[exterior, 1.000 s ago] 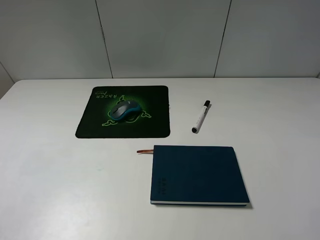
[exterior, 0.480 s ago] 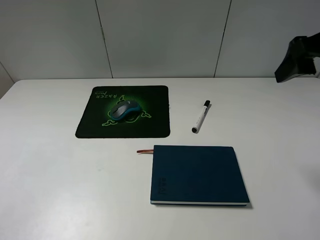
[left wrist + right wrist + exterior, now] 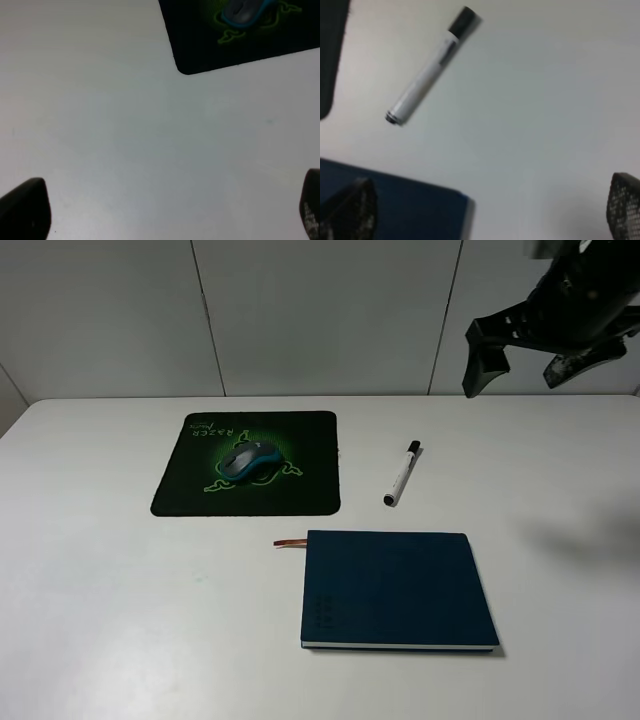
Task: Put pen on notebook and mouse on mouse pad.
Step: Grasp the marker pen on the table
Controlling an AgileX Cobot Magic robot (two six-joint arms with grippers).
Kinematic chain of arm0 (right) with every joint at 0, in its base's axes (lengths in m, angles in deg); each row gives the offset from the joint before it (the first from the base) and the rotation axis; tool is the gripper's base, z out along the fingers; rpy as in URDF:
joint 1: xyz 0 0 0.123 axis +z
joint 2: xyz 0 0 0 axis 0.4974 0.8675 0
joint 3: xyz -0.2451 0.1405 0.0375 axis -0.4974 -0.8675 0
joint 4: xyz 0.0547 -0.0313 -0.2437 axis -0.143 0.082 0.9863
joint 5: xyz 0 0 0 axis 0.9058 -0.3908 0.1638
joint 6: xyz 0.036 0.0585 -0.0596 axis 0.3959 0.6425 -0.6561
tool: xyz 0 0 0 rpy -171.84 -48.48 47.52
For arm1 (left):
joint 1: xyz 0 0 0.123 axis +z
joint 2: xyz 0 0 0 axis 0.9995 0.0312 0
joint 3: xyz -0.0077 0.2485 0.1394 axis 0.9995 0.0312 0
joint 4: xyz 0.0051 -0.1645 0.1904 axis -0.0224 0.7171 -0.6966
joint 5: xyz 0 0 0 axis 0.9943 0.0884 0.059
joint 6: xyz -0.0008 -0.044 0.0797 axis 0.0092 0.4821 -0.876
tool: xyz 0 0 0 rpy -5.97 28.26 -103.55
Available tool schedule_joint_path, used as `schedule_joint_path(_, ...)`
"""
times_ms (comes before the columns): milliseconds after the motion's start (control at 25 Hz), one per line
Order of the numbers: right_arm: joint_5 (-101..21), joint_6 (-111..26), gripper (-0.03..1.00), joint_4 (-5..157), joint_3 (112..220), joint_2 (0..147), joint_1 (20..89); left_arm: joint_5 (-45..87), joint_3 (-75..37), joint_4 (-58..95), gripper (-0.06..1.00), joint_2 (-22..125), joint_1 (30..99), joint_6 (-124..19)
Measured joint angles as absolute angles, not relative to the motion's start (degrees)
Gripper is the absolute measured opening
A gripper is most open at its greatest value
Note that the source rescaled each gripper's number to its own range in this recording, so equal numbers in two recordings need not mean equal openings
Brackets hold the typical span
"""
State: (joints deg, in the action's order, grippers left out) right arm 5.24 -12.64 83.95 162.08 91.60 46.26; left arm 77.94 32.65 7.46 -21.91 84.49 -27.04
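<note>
Right arm (image 3: 570, 300) is raised well above the table (image 3: 120, 620) at its far right side, wrist tipped downward. Its jaws stand wide with nothing between them, the two dark fingertips (image 3: 485, 360) clear of every object. The right wrist view looks down past those fingertips onto the pen and one corner of the notebook. The left arm does not appear in the high view. Its wrist view shows jaws wide and empty over bare table, one fingertip (image 3: 25, 207) at each side, with a corner of the mouse pad beyond them. The mouse (image 3: 248, 460) sits on the mouse pad (image 3: 310, 440), over the green logo. The pen (image 3: 401, 474) lies flat on the table, to the right of the pad and beyond the notebook's far edge, touching neither, black cap toward the wall. The notebook (image 3: 395, 585) lies closed and flat toward the near edge, its ribbon bookmark (image 3: 290, 541) sticking out at the far left corner.
</note>
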Motion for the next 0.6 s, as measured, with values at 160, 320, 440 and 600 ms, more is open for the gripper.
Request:
schedule_joint_path(160,5.9,-9.8,1.00,84.5,166.7,98.1,48.9,77.9,32.6,7.5,1.00,-21.9,84.5,-27.0)
schedule_joint_path(320,7.5,-7.0,1.00,84.6,171.4,104.1,50.3,77.9,32.6,7.5,1.00,-21.9,84.5,-27.0)
schedule_joint_path(440,8.3,-5.5,1.00,84.8,174.7,107.9,50.8,77.9,32.6,7.5,1.00,-21.9,84.5,-27.0)
schedule_joint_path(600,8.6,-3.4,1.00,85.2,177.6,112.5,50.8,77.9,32.6,7.5,1.00,-21.9,84.5,-27.0)
